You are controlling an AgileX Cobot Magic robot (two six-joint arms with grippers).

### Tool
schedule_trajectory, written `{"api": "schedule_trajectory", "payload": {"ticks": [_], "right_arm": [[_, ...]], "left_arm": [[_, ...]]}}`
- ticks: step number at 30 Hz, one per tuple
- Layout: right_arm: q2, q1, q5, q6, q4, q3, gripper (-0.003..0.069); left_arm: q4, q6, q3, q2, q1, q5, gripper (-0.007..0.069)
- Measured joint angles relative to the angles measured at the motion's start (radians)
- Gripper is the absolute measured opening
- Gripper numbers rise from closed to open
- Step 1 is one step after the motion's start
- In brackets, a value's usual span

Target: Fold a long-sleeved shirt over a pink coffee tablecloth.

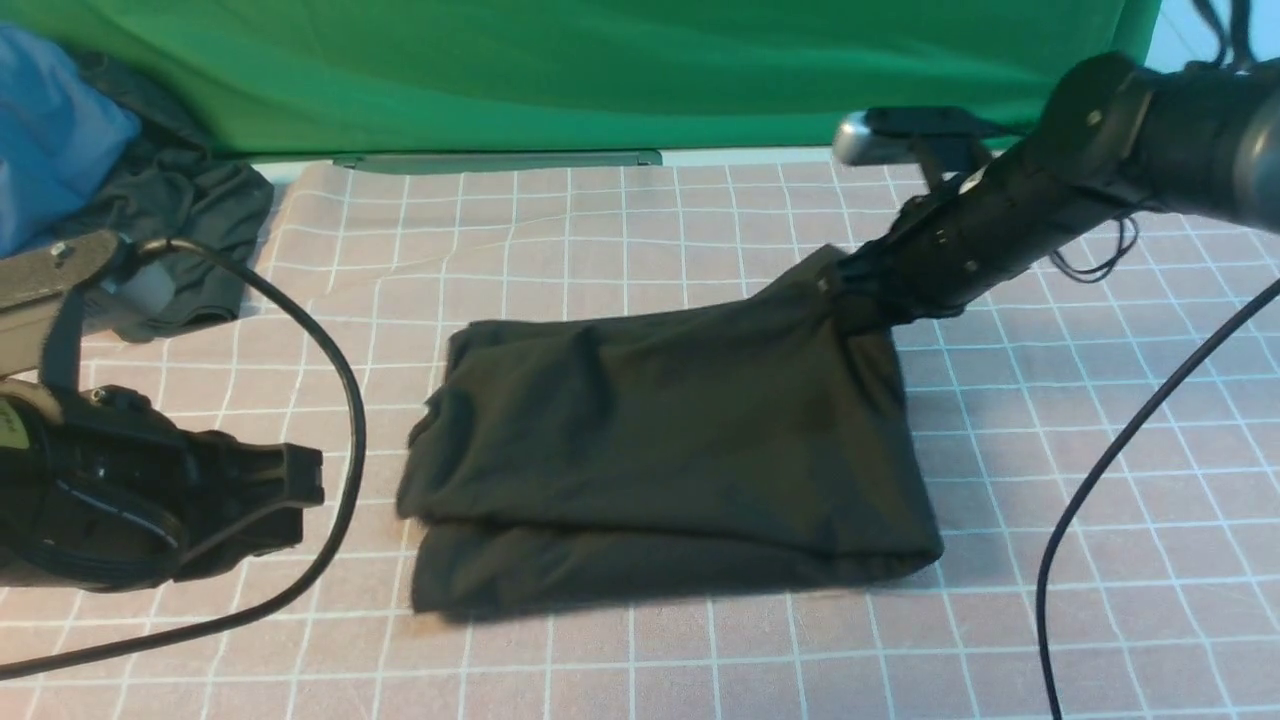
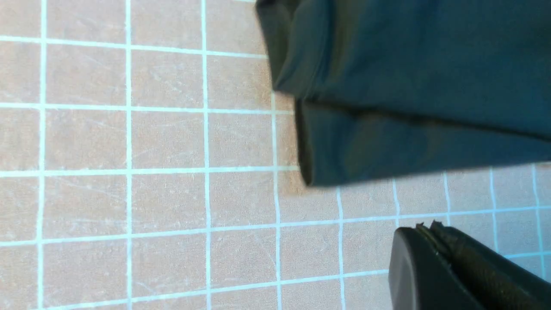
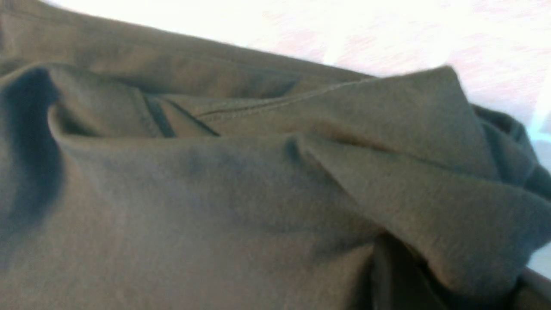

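The long-sleeved shirt (image 1: 660,440) lies folded into a black, roughly rectangular bundle in the middle of the pink coffee tablecloth (image 1: 1050,450). Its far right corner is drawn up into a peak at my right gripper (image 1: 850,290), which is shut on the fabric. In the right wrist view the bunched shirt (image 3: 215,193) fills the frame and hides the jaws. My left gripper (image 1: 300,490) hovers high to the left of the shirt, shut and empty. In the left wrist view its closed tip (image 2: 426,228) sits just off the shirt's near corner (image 2: 409,86), above the grid cloth (image 2: 129,172).
A dark grey garment (image 1: 190,240) and a blue garment (image 1: 50,130) are heaped at the far left. A green cloth (image 1: 600,70) hangs along the back. Black cables loop beside the left arm (image 1: 340,400) and across the right side (image 1: 1110,470).
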Motion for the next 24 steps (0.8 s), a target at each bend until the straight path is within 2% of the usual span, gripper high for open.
{"api": "schedule_trajectory", "payload": {"ticks": [3, 5, 7, 8, 9, 11, 14, 15, 16, 20, 24], "right_arm": [[0.0, -0.012, 0.002, 0.0, 0.0, 0.0, 0.0265], [-0.001, -0.015, 0.02, -0.008, -0.003, -0.002, 0.0382], [-0.005, -0.017, 0.061, -0.031, -0.028, -0.014, 0.0459], [-0.009, -0.02, 0.086, -0.027, -0.05, -0.024, 0.0462], [-0.016, -0.024, 0.109, -0.015, -0.076, -0.032, 0.0451], [-0.04, -0.034, 0.159, 0.003, -0.117, -0.051, 0.0382], [-0.139, -0.072, 0.219, 0.024, -0.163, -0.073, 0.0149], [-0.196, -0.091, 0.229, 0.024, -0.167, -0.076, 0.0088], [-0.25, -0.108, 0.236, 0.025, -0.17, -0.076, 0.0061], [-0.427, -0.156, 0.244, 0.031, -0.176, -0.078, 0.0041], [-0.711, -0.192, 0.246, 0.04, -0.184, -0.065, 0.0038]], "left_arm": [[0.0, 0.0, 0.0, 0.0, 0.0, 0.0, 0.0013], [0.0, 0.0, 0.0, 0.0, 0.0, 0.0, 0.0013], [-0.009, -0.001, 0.0, 0.0, 0.0, 0.0, 0.0013], [-0.018, -0.004, 0.0, -0.001, 0.0, 0.0, 0.0013], [-0.026, -0.004, 0.0, -0.005, 0.0, 0.0, 0.0013], [-0.036, -0.004, 0.001, -0.018, 0.0, 0.001, 0.0013], [-0.043, -0.004, 0.001, -0.061, 0.0, 0.002, 0.0013], [-0.042, -0.004, 0.001, -0.083, 0.0, 0.005, 0.0013], [-0.041, -0.004, 0.001, -0.1, 0.0, 0.009, 0.0013], [-0.029, -0.004, 0.001, -0.173, 0.0, 0.037, 0.0013], [-0.019, -0.004, 0.003, -0.29, 0.0, 0.084, 0.0013]]}}
